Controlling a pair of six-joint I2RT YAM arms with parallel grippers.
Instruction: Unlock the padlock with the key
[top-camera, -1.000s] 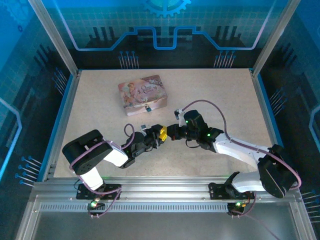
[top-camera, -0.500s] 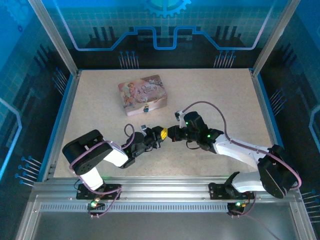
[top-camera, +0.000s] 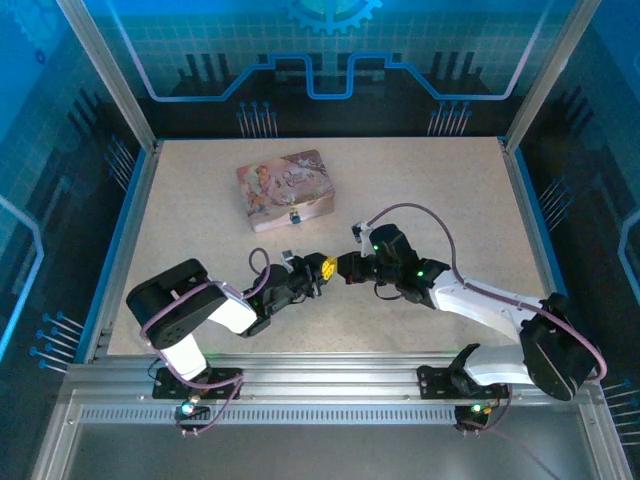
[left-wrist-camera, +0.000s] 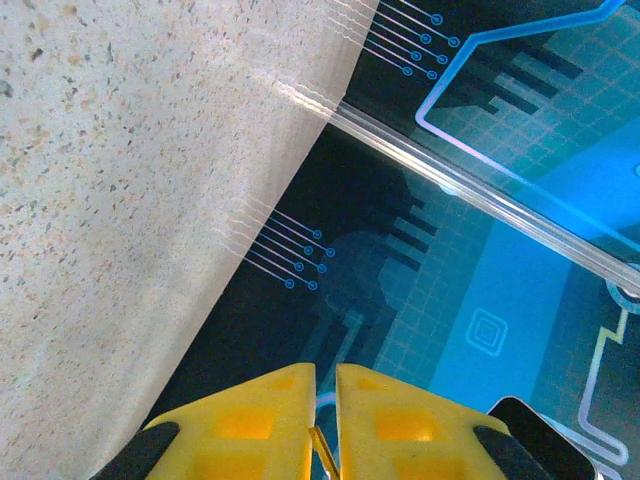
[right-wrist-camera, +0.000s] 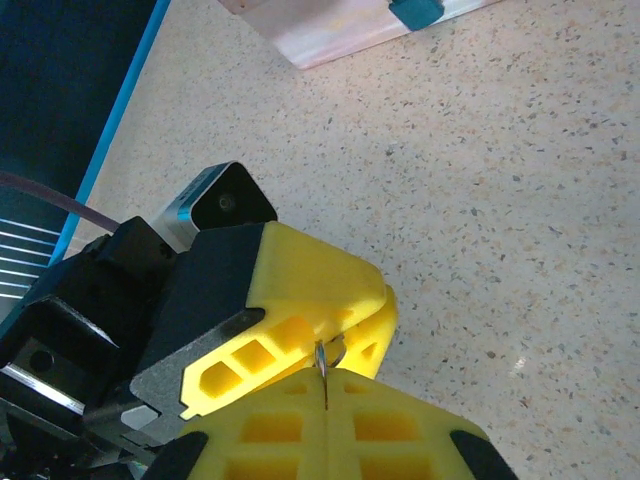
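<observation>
Above the table's middle, my left gripper (top-camera: 326, 266) and my right gripper (top-camera: 346, 268) meet tip to tip. In the right wrist view the key (right-wrist-camera: 321, 360), a thin metal sliver with a small ring, stands pinched edge-on between my right gripper's (right-wrist-camera: 325, 378) shut yellow fingers. The left gripper's yellow fingers (right-wrist-camera: 310, 280) close on its ring end. From the left wrist, a thin strip of the key (left-wrist-camera: 322, 450) sits in the narrow slit of my left gripper (left-wrist-camera: 325, 370). The small teal padlock (top-camera: 295, 214) hangs at the tin's front (right-wrist-camera: 413, 10).
The pink picture-printed tin (top-camera: 280, 185) lies on the speckled table (top-camera: 430, 190) behind the grippers, its near wall (right-wrist-camera: 330, 30) at the top of the right wrist view. Blue-lit glass walls and metal posts (top-camera: 105, 70) ring the table.
My left gripper's jaws have closed in on the key at the right gripper's tips. Both arms have shifted only slightly.
</observation>
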